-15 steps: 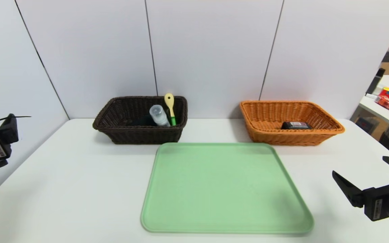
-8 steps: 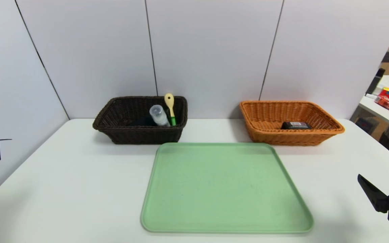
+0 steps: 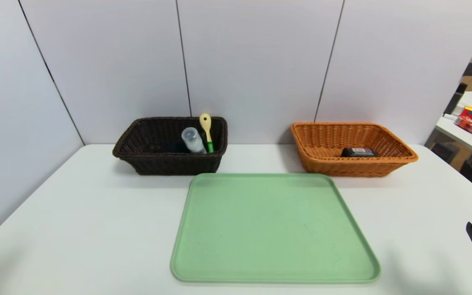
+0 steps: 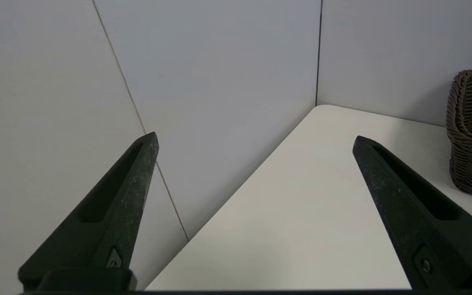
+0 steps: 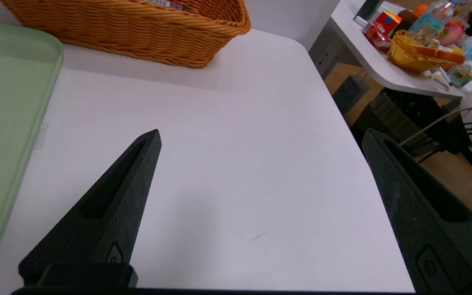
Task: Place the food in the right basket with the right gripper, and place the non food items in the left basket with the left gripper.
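The food, a small black carton (image 3: 358,152) with a pink-red label, lies inside the orange-tan right basket (image 3: 400,157) at the back right. The dark brown left basket (image 3: 166,164) at the back left holds a white bottle with a clear cap (image 3: 193,140) and a yellow spoon with a green handle (image 3: 206,130); a dark shape beside them is too hidden to name. My left gripper (image 4: 254,137) is open and empty over the table's far left edge. My right gripper (image 5: 260,135) is open and empty over bare table at the near right, short of the right basket (image 5: 137,32).
A light green tray (image 3: 275,229) lies bare in the middle of the white table (image 3: 76,229). Grey wall panels stand close behind the baskets. A side table (image 3: 465,131) with assorted packets and a yellow basket stands beyond the right edge.
Both arms have drawn back and down toward the frame edges: the left slid off the left side, the right sank toward the lower right corner. Baskets and contents have not moved.
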Controlling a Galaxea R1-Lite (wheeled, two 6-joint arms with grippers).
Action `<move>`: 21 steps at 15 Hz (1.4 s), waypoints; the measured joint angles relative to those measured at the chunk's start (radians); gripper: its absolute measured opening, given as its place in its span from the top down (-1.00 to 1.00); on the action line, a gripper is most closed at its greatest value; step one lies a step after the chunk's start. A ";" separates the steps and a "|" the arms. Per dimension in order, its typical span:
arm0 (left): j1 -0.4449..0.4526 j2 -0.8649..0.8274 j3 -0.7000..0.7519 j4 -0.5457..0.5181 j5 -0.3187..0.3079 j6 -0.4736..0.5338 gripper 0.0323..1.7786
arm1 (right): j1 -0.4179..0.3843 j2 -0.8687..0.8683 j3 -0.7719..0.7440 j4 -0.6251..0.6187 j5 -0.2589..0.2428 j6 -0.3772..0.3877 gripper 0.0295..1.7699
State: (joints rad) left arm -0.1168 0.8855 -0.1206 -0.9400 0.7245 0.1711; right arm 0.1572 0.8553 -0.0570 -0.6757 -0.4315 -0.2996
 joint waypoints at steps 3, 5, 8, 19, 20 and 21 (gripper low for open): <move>-0.010 -0.044 0.015 0.001 -0.090 0.070 -0.90 | -0.017 -0.051 0.021 -0.002 0.008 -0.023 -0.92; -0.021 -0.065 0.007 0.008 -0.177 0.134 -0.90 | -0.019 -0.071 0.023 -0.005 0.027 -0.047 -0.92; -0.033 -0.096 -0.020 0.064 -0.273 0.191 -0.90 | -0.019 -0.113 0.009 0.012 0.109 -0.111 -0.92; 0.054 -0.166 -0.101 0.269 -0.318 0.141 -0.90 | -0.069 -0.207 -0.055 0.132 0.164 -0.123 -0.92; 0.075 -0.173 -0.099 0.268 -0.319 0.139 -0.90 | -0.078 -0.214 -0.050 0.132 0.164 -0.123 -0.92; 0.091 -0.179 -0.095 0.269 -0.320 0.139 -0.90 | -0.086 -0.223 -0.039 0.133 0.164 -0.123 -0.92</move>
State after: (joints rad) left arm -0.0253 0.7066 -0.2153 -0.6715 0.4045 0.3098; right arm 0.0711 0.6321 -0.0962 -0.5426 -0.2670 -0.4223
